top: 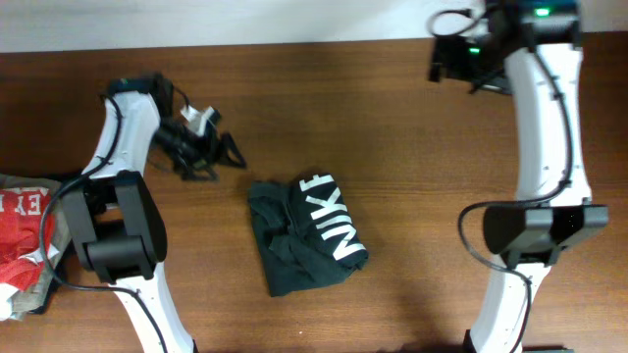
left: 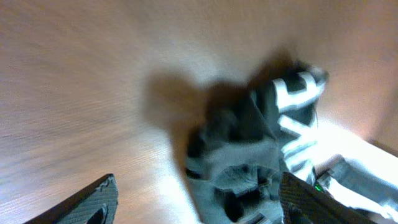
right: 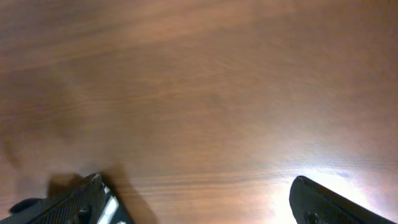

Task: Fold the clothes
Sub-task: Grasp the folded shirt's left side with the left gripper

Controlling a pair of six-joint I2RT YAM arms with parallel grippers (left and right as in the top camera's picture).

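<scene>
The dark blackish-green T-shirt [top: 306,235] lies folded into a small bundle in the middle of the table, white "NIKE" letters up. In the left wrist view it [left: 255,149] lies ahead, between and beyond the fingers, blurred. My left gripper [top: 209,149] is open and empty, above the table to the shirt's upper left, apart from it. My right gripper [top: 446,61] is open and empty at the table's far right, well away from the shirt. In the right wrist view my right gripper [right: 199,199] has only bare wood between its fingers.
A red garment with white letters [top: 22,230] lies on a grey-beige garment [top: 27,294] at the table's left edge, behind the left arm's base. The right arm's base [top: 535,230] stands at the right. The wooden table's [top: 392,147] far edge meets a pale wall.
</scene>
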